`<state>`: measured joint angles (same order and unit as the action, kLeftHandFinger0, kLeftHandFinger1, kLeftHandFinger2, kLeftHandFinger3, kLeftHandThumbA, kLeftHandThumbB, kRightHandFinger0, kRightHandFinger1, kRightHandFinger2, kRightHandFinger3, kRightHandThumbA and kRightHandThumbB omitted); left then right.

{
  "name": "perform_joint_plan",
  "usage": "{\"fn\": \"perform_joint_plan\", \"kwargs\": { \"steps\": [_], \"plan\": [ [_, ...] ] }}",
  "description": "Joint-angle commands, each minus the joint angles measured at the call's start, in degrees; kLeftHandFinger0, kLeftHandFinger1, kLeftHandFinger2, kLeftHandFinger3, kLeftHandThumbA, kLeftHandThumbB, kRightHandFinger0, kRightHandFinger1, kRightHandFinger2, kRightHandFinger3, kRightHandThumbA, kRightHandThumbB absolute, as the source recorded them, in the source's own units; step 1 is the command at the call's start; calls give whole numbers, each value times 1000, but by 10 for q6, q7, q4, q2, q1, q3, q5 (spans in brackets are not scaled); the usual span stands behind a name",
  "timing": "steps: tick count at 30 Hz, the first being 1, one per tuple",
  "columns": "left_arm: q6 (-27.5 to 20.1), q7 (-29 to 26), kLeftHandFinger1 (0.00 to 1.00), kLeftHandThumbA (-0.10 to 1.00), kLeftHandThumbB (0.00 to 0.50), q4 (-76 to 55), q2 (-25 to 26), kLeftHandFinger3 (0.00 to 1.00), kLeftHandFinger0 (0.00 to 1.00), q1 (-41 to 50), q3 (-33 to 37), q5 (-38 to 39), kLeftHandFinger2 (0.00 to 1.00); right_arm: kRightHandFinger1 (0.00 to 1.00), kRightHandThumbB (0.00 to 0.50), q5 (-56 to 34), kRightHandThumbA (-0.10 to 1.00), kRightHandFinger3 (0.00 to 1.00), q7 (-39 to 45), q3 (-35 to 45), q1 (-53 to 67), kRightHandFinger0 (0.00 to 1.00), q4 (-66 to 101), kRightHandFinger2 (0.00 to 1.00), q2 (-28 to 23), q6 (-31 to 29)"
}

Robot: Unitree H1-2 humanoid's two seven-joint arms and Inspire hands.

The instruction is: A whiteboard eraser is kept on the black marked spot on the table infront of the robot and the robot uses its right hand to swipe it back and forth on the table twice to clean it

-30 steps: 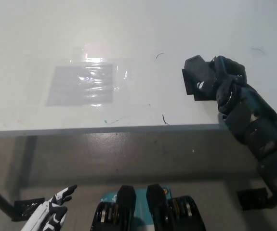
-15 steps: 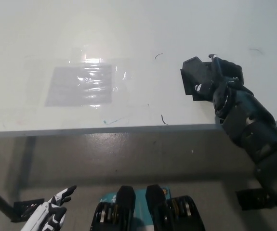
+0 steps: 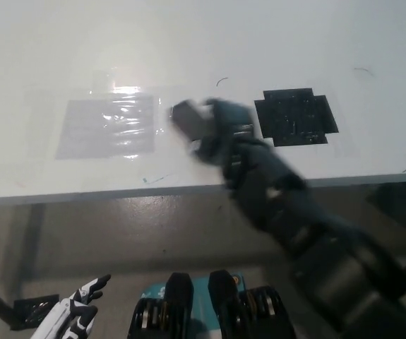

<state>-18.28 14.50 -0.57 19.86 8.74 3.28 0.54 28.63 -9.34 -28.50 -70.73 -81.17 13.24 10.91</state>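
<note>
Black right hand [image 3: 220, 131] blurred, gripping eraser [image 3: 187, 117]

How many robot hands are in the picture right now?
2. The black right hand is over the table, blurred, holding the eraser left of the black marked spot. The white left hand rests at the lower left.

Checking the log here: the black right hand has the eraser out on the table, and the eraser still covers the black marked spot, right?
Not quite. In the head view the black marked spot lies uncovered; the right hand holds the eraser out on the table, beside the shiny taped patch.
</note>
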Motion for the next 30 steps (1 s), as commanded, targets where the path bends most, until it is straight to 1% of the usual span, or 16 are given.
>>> {"fn": "perform_joint_plan", "kwargs": {
  "steps": [1,4,6,7,8,11,14,15,18,20,21,22,23,24,27,30],
  "plan": [
    [-16,3,1000,938,415,-6,8,1000,1000,-1,-4,0,1000,56,176,-3,-78,765,27,1,-59,16,11,205,56,-23],
    [-23,2,1000,939,405,-4,8,1000,1000,1,-4,-4,1000,32,176,-1,-100,739,28,-1,-56,0,9,186,60,-32],
    [-24,3,1000,938,404,-4,8,1000,1000,2,-5,-4,1000,21,171,3,-100,854,29,-5,-54,0,8,192,57,-30],
    [-23,3,1000,938,404,-5,9,1000,1000,3,-5,-2,1000,42,174,5,-100,864,28,-6,-50,10,6,210,50,-27],
    [-21,4,1000,938,404,-7,10,1000,1000,3,-5,-1,1000,126,173,5,-85,873,29,-6,-49,82,5,296,45,-24],
    [-19,4,1000,939,406,-9,12,1000,1000,3,-6,-2,1000,151,182,7,-16,865,29,-8,-40,100,4,346,24,-21],
    [-18,6,1000,937,408,-9,11,1000,1000,1,-4,-2,1000,9,170,10,-97,845,19,-12,-22,0,3,208,-12,-23],
    [-19,6,1000,935,407,-9,11,1000,1000,1,-4,-2,1000,13,166,11,-87,821,22,-13,-18,0,3,216,-22,-21],
    [-21,5,1000,931,405,-6,10,1000,1000,0,-4,-5,1000,36,164,11,-38,919,22,-14,-4,8,7,219,-63,-23],
    [-21,5,1000,931,405,-7,10,1000,1000,1,-3,-5,1000,0,179,11,-54,795,18,-14,6,0,9,166,-89,-28],
    [-21,5,1000,930,405,-6,10,1000,1000,1,-3,-4,1000,45,182,10,-45,738,22,-14,9,29,9,193,-102,-25],
    [-20,5,1000,931,405,-7,10,1000,1000,1,-3,-5,1000,62,160,10,-71,806,25,-13,14,47,8,213,-121,-21],
    [-20,4,1000,931,407,-7,7,1000,1000,1,-2,-5,1000,13,153,11,-95,882,22,-13,19,10,8,170,-135,-22],
    [-17,5,1000,929,409,-8,7,1000,1000,2,-2,-4,1000,1,152,13,-100,825,19,-15,25,0,8,98,-150,-24],
    [-16,5,1000,925,410,-10,7,1000,1000,3,-2,-4,1000,43,146,12,-94,706,12,-13,51,0,11,127,-210,-36],
    [-20,5,1000,927,401,-9,9,1000,1000,4,-2,-5,1000,195,152,12,0,757,19,-12,73,185,18,302,-262,-31]
  ]
}}
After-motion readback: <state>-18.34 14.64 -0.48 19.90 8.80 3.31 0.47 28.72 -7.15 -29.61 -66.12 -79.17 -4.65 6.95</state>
